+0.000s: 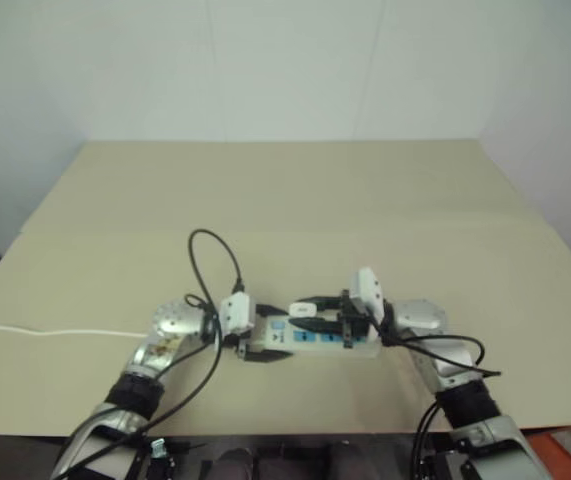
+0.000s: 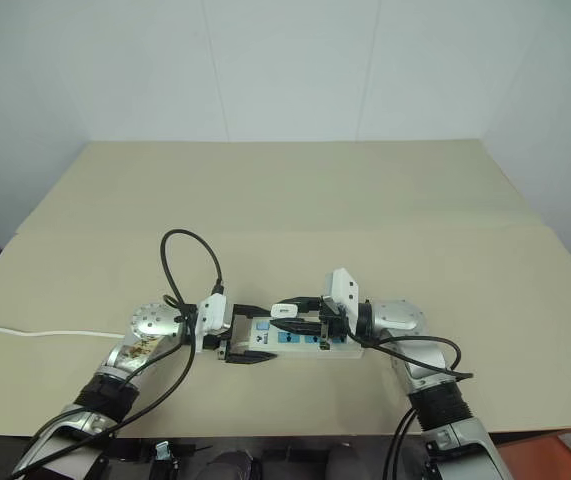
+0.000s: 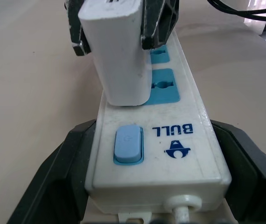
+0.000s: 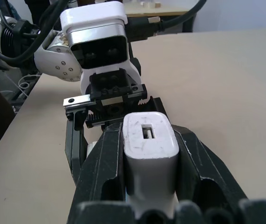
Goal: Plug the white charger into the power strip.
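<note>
over strip (image 3: 170,140) — charger (image 3: 119,56), upright

A big tan table (image 1: 295,200) sits in front of a white wall (image 1: 265,60). Near the front edge lies the power strip (image 1: 315,340), a long white bar with blue spots on top. The left pincer (image 1: 257,338) comes in from the left and has its black fingers around one end of the strip. The right pincer (image 1: 317,318) comes in from the right and holds the white charger (image 1: 303,310) (a small white block) pinched tight, right over the top of the strip. I cannot tell if the charger touches it. A thin white cord (image 1: 55,333) runs along the table to the left edge. A black cable (image 1: 215,262) loops up above the left arm.
</note>
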Controlling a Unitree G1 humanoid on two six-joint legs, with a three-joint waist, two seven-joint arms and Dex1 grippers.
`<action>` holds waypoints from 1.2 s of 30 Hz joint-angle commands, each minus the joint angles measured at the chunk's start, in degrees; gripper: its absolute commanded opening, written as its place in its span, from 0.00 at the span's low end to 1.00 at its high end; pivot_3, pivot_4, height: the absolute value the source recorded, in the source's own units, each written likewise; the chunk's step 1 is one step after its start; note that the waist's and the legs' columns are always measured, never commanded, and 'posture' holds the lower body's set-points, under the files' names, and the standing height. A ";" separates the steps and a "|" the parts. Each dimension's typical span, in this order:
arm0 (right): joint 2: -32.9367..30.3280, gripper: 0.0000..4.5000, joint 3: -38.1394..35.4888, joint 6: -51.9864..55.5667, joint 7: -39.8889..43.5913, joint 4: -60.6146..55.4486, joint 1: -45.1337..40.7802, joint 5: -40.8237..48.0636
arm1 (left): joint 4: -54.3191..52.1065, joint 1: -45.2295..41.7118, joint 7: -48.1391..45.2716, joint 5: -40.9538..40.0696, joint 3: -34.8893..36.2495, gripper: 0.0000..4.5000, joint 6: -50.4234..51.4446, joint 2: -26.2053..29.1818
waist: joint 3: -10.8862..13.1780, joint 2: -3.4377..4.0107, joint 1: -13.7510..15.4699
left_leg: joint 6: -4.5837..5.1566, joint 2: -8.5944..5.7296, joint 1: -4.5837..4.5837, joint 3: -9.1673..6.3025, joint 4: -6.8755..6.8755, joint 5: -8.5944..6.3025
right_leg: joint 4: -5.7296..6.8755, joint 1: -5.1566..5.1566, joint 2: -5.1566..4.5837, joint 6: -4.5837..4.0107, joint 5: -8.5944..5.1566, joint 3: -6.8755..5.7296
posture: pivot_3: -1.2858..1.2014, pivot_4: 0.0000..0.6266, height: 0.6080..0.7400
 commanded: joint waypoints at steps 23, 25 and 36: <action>-5.01 0.77 4.39 1.50 4.15 11.06 -0.65 -4.82 | -0.41 1.60 0.03 1.47 -0.57 0.74 0.65 2.44 | -0.27 -0.30 -0.37 | 0.07 0.15 1.04 -0.04 -0.14 -0.22 | -0.28 1.16 0.09 0.05 -0.12 -0.06 | 0.52 0.24 1.00; -4.97 0.91 4.37 1.90 4.00 10.22 -0.73 -4.72 | -0.69 1.68 0.23 1.40 -0.62 0.74 0.87 2.36 | -0.30 -0.34 -0.41 | 0.06 0.18 1.08 -0.04 -0.14 -0.23 | -0.26 1.19 0.12 0.05 -0.12 -0.06 | 0.52 0.24 1.00; -8.51 1.00 -0.66 4.05 3.94 1.65 -1.01 -1.73 | -11.00 2.20 -0.74 -6.13 4.14 0.99 13.67 5.79 | -0.28 -0.37 -0.20 | 0.05 0.17 0.91 -0.04 -0.14 -0.25 | -0.23 0.97 0.12 0.05 -0.12 -0.04 | 0.52 0.24 1.00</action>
